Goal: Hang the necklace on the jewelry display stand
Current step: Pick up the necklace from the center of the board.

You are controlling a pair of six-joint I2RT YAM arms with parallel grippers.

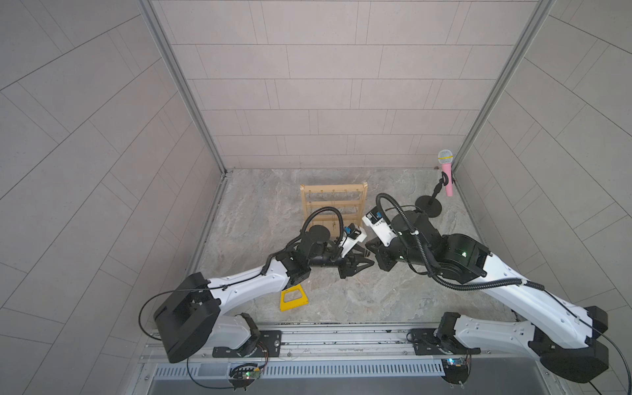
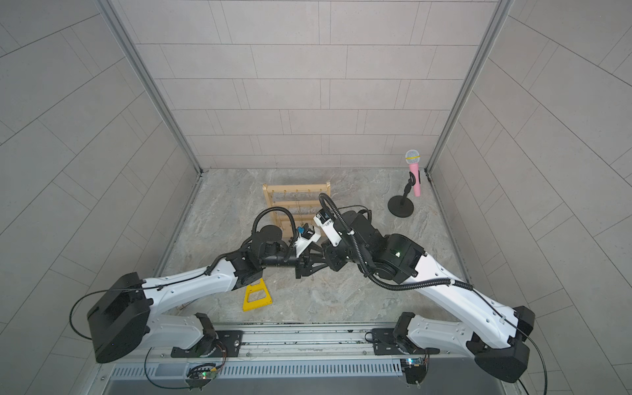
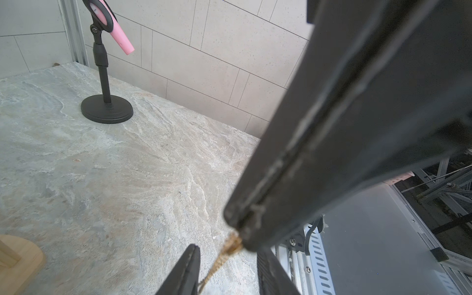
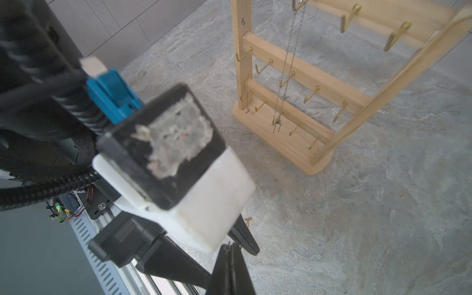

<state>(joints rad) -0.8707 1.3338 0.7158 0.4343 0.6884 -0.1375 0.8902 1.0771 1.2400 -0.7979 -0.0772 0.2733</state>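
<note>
- Evidently a hand-over was under way: the right pincer (image 3: 241, 229) was clenched on the gold necklace (image 3: 219, 260), which came out of its very tip and hung down from there.
- Left pincer (image 3: 228, 251) was released. Its two fingers (image 3: 189, 268) stood apart on either side of the hanging necklace, which ran close by one finger with nothing clamped on it.
- That pose made sense to me: one pincer pinched a bunched part so the other could take a second spot and spread the loop wide enough for a hook.
- In both top views the two pincers met tip to tip above the tabletop (image 1: 260, 212); the necklace was too fine to make out there.
- The stand (image 4: 321, 81) stood beyond both pincers, near but apart from them. It was upright on its base with hooks turned toward the arms, presumably set so for a straight reach.
- Silver chains (image 4: 288, 58) hung from a top hook down past the lower bars. Hooks beside them looked free, and I judged those the better targets.
- Risk, as I judged it: the thin necklace could slip or tangle if the left pincer shut on a slack part.
</note>
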